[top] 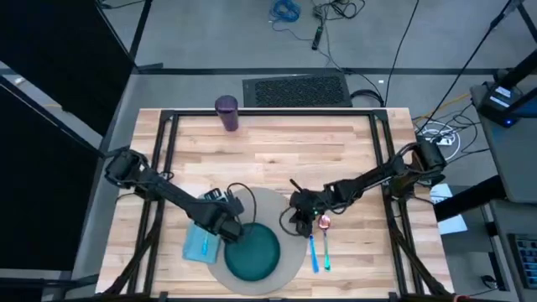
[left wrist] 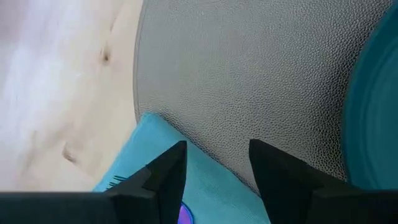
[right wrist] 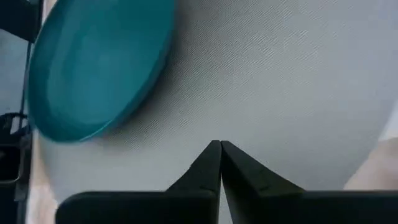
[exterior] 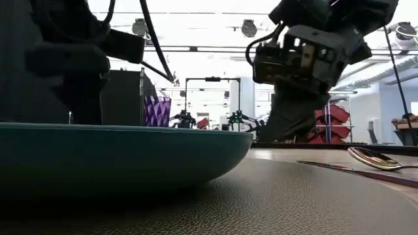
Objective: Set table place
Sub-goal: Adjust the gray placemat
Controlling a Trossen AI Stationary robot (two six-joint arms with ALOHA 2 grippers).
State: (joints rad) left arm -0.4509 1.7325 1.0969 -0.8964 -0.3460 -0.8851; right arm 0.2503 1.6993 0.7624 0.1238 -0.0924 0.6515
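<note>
**A:** What sits at the left of the overhead picture?

**B:** A pale wood table [top: 277,147] with a thin black frame fills the middle. The left arm reaches in from the left edge, and its left gripper [top: 231,228] hangs at lower centre-left, over the spot where a light blue napkin [top: 200,244] meets a round grey mat [top: 270,204]. In the left wrist picture its jaws stand apart with nothing between them; the napkin shows beneath them, lying partly on the mat.

**B:** A blue utensil [top: 205,245] lies on the napkin, too small to tell which kind.

**A:** And in the middle?

**B:** A teal plate [top: 252,254] rests on the mat at lower centre, just right of the left gripper. Far above it, near the table's top edge, a purple cup [top: 226,113] stands upright, well apart from the mat.

**A:** What is to the right?

**B:** The right arm comes in from the right edge. Its right gripper [top: 299,220] hovers at the mat's right rim, right of the plate. The right wrist picture shows its jaws pressed together, gripping nothing. Just right of it lie a blue utensil [top: 313,252] and a spoon [top: 324,242] with a pink bowl and green handle, side by side, handles toward the bottom of the frame.
</note>
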